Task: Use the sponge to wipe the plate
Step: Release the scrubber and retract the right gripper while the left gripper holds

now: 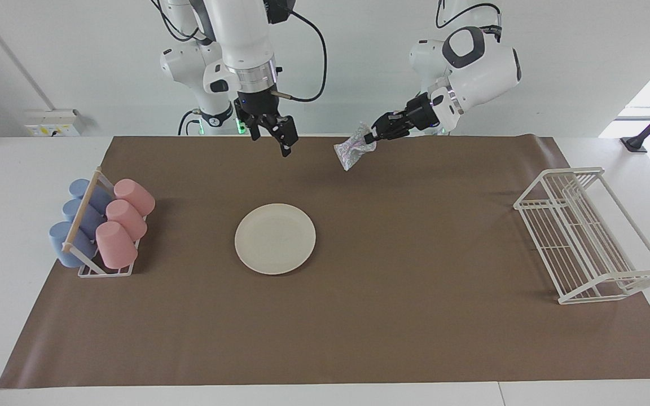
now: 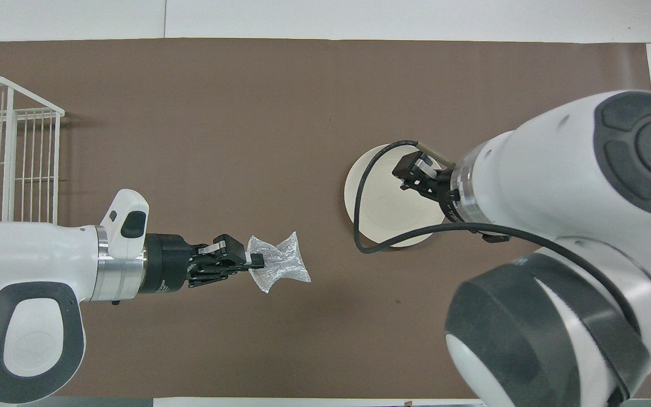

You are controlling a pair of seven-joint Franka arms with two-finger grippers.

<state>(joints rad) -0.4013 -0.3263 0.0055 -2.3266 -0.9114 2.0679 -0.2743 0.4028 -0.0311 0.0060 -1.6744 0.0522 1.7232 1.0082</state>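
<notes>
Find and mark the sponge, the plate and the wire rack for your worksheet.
sponge (image 1: 350,151): facing view, middle of the crumpled pad.
plate (image 1: 275,238): facing view, centre of its flat face.
wire rack (image 1: 585,237): facing view, on its slatted floor.

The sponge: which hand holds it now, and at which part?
The left hand pinches the sponge by its upper edge; the rest hangs free. The right hand is open and holds nothing.
</notes>
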